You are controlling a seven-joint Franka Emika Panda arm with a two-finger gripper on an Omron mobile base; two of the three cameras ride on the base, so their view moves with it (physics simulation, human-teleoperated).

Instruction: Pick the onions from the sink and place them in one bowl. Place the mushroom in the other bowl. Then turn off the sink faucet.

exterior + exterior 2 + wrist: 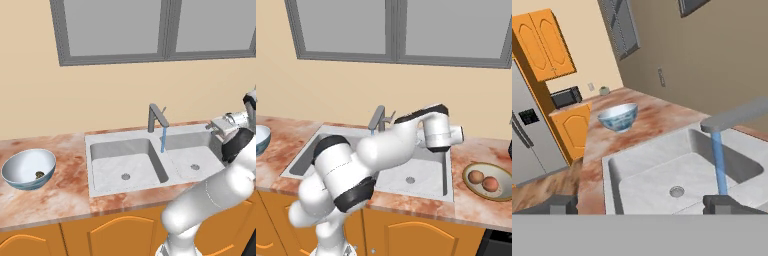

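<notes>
Two onions [482, 180] sit in the tan bowl [472, 188]; the mushroom [39, 174] in the blue one [20, 180]. The faucet [156, 116] runs — my gripper [642, 204], spread wide, empty, hangs beside it, level.

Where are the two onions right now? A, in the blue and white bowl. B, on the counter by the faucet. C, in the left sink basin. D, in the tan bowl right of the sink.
D: both onions lie together in the tan bowl on the counter right of the sink.
</notes>
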